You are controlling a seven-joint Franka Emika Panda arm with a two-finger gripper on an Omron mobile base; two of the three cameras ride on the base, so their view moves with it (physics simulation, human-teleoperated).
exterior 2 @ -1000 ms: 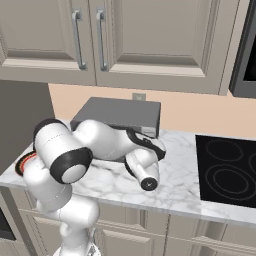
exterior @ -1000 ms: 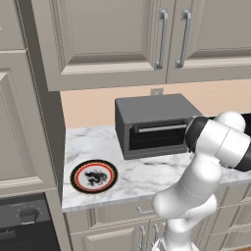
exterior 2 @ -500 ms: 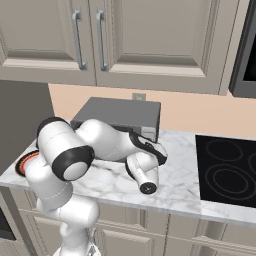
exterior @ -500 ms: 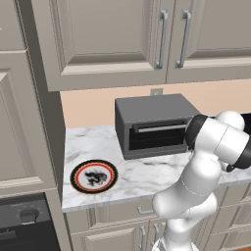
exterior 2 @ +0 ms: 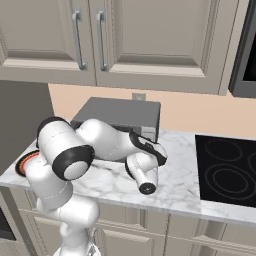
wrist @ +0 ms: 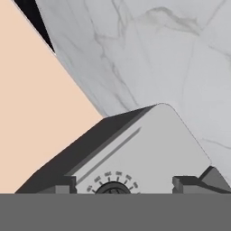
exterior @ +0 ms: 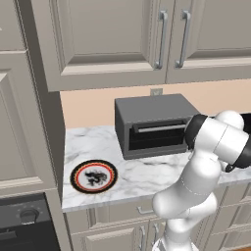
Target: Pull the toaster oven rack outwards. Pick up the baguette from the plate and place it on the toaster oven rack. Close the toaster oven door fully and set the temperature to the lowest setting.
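My gripper (wrist: 124, 186) is open: in the hand view the two dark fingertips (wrist: 63, 184) stand well apart and nothing is between them. Between the tips I see a round black knob (wrist: 113, 188) with small marks around it, on the light silver panel (wrist: 153, 149) of the toaster oven (exterior: 156, 123). The knob is just in front of my fingers; I cannot tell if they touch the panel.

The oven stands on the marble counter (exterior: 142, 171), at the far side near the peach wall (exterior: 88, 105), under the grey cabinets (exterior: 117, 39). Its door (exterior: 158, 135) is closed, with the silver bar handle (exterior: 159, 128) along the top of the dark window. The rack is inside and I cannot see it.

The plate (exterior: 93, 176) lies on the counter to the left of the oven and nearer to the front edge, well apart from it. There is no bread on it; I see only the white centre with the black pattern and the orange-red ring inside the black rim.

In the right base view my arm (exterior 2: 107, 145) reaches across the front of the oven to its right side. A black cooktop (exterior 2: 227, 170) is further to the right on the counter.
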